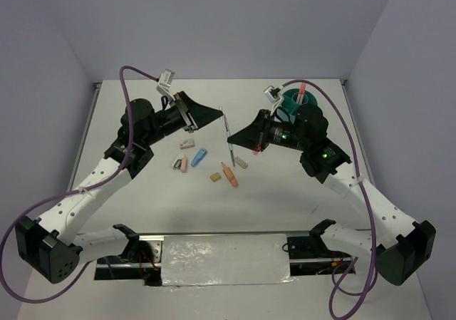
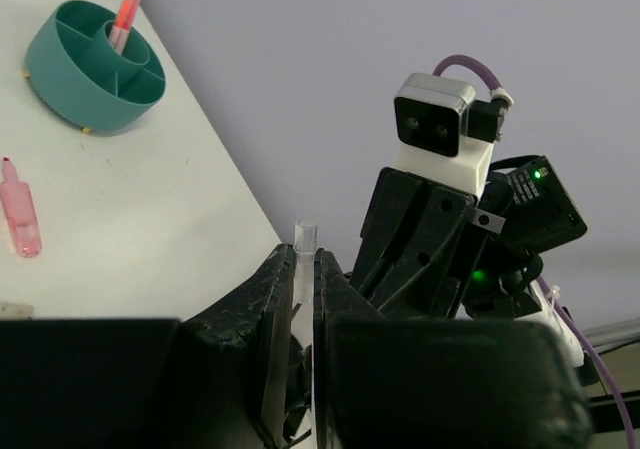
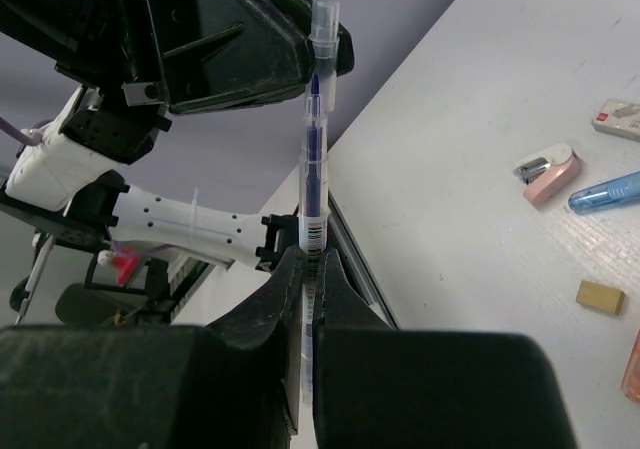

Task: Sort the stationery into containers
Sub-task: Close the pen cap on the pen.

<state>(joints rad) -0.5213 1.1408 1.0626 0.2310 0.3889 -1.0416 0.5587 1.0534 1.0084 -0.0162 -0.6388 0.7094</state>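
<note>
Not far along yet, going by this. Only one pink-orange marker (image 1: pixel 303 90) stands in the round teal plastic organiser cup (image 1: pixel 298 107). The thin clear pen with blue ink (image 1: pixel 226 131) is up in the air, well above the white bench (image 1: pixel 285 199). Your right pincer (image 3: pixel 310 259) is clamped on its barrel and your left pincer (image 2: pixel 303 264) is closed on its cap, which is off the pen's tip.

Left to sort, all lying mid-bench right under that pen: a blue piece (image 1: pixel 201 155), a pink one (image 1: pixel 184 164), a tan block (image 1: pixel 214 177), an orange marker (image 1: pixel 229 175), a grey eraser (image 1: pixel 241 162) and a whitish block (image 1: pixel 187 144).

Room-wise, the cup sits far right, near the back edge and tucked behind your right arm, so I'd guess that approach is tight. The near half of the bench looks open.
</note>
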